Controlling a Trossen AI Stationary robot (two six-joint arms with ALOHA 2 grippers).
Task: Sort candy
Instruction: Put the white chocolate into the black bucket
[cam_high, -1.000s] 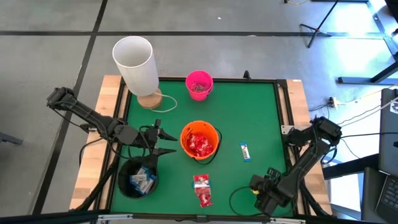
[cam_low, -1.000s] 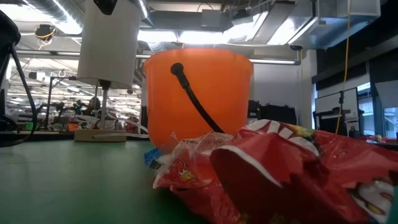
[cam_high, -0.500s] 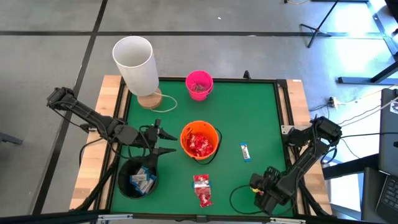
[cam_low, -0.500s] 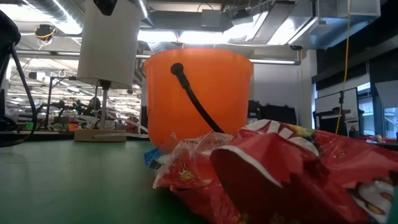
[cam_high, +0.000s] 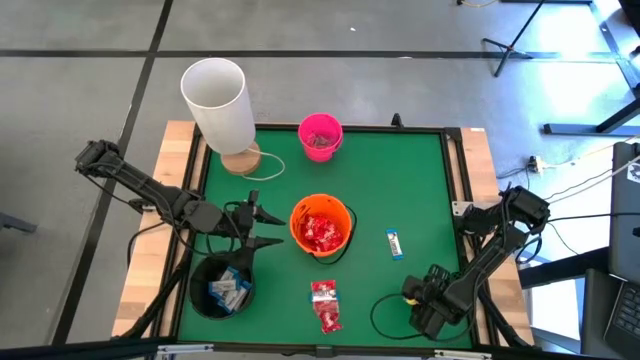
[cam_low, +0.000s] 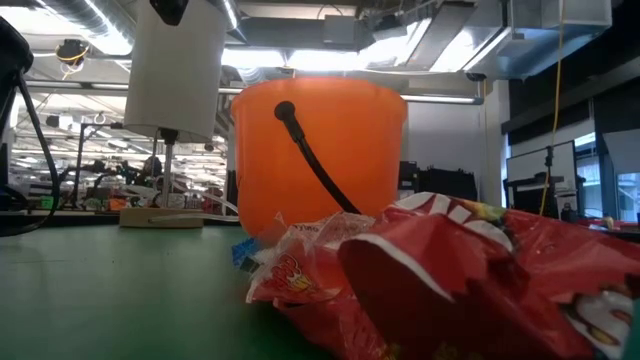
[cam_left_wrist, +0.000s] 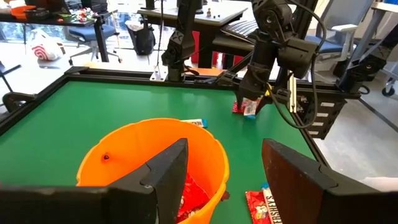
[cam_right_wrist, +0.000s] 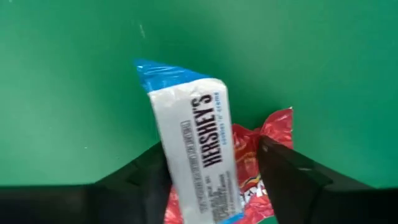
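Observation:
My right gripper (cam_right_wrist: 214, 177) points down over the green mat near the table's near right corner (cam_high: 418, 300). It is open around candy: a white-and-blue bar (cam_right_wrist: 193, 130) and a red packet (cam_right_wrist: 273, 127). My left gripper (cam_left_wrist: 227, 168) hangs open just left of the orange bucket (cam_high: 321, 226), which holds red packets. Another white-and-blue bar (cam_high: 396, 243) lies flat on the mat to the right of that bucket. Red packets (cam_high: 324, 305) lie on the mat in front of the bucket. The black bucket (cam_high: 222, 286) holds white-and-blue bars. My right gripper has the white-and-blue bar and the red packet (cam_right_wrist: 255, 180) beside it between its two open fingers, from above. The bar lies on the red packet. Whether its blue end touches the mat I cannot tell.
A pink bucket (cam_high: 320, 136) stands at the mat's far edge. A tall white cylinder (cam_high: 218, 100) on a wooden base stands at the far left corner. A raised black frame (cam_high: 455, 180) borders the mat. Bare mat lies between the buckets and the right edge.
My right gripper has sunk a little toward the mat near the table's near right corner, still pointing down.

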